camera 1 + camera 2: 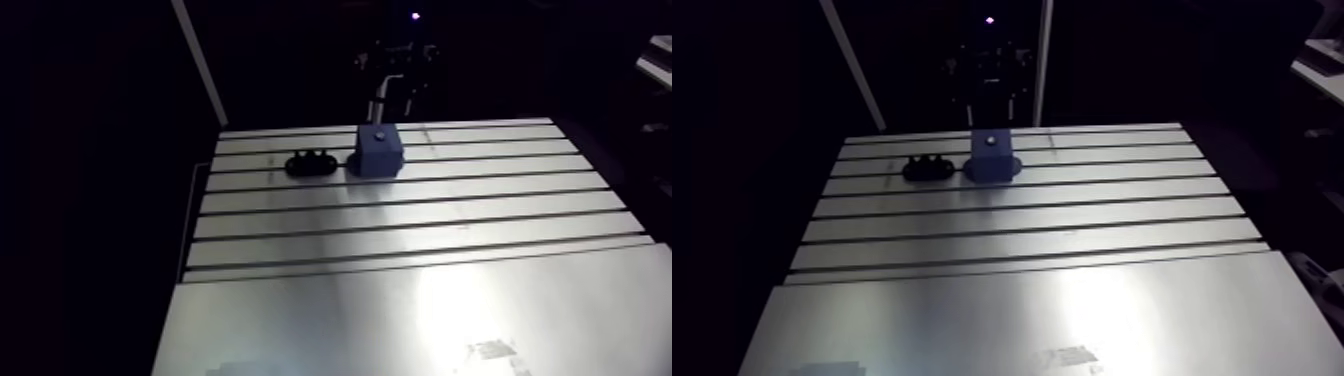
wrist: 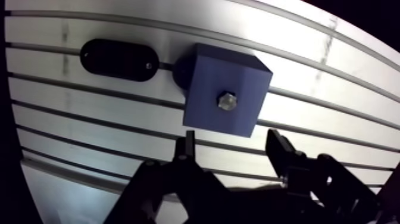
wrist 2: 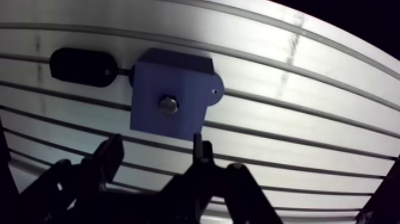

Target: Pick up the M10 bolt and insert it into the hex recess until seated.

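A blue block (image 2: 238,74) stands on the slotted table (image 1: 400,230) near its far edge. The silver hex head of a bolt (image 2: 226,101) shows in the middle of the block's top face, standing slightly proud of it. My gripper (image 2: 232,140) hangs above the block's near side in the wrist view. It is open, its two dark fingers (image 2: 189,149) apart with nothing between them. The bolt lies just ahead of the gap. In the arm view the block (image 1: 378,150) is small and the bolt is a pale dot on it.
A black oblong holder (image 2: 119,58) lies on the table right beside the block, also seen in the arm view as the black holder (image 1: 310,163). Parallel slots run across the far half of the table; the near half is a smooth plate (image 1: 420,320).
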`<action>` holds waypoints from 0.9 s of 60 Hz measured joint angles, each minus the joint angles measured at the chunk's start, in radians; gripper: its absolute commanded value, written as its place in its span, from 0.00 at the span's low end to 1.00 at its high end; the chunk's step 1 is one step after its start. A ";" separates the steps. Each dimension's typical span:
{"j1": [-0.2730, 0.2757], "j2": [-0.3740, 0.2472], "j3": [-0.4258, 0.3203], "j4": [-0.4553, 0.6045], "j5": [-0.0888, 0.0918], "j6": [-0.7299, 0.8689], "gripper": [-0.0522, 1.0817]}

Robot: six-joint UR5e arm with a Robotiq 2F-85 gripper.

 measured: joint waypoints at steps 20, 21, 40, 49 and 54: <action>-0.004 -0.025 0.073 -0.132 0.001 -0.025 0.49; -0.005 -0.025 0.075 -0.135 0.001 -0.025 0.49; -0.006 -0.018 0.071 -0.156 0.001 -0.014 0.49; -0.006 -0.012 0.058 -0.140 0.004 0.008 0.49; -0.006 -0.009 0.051 -0.127 0.005 0.019 0.49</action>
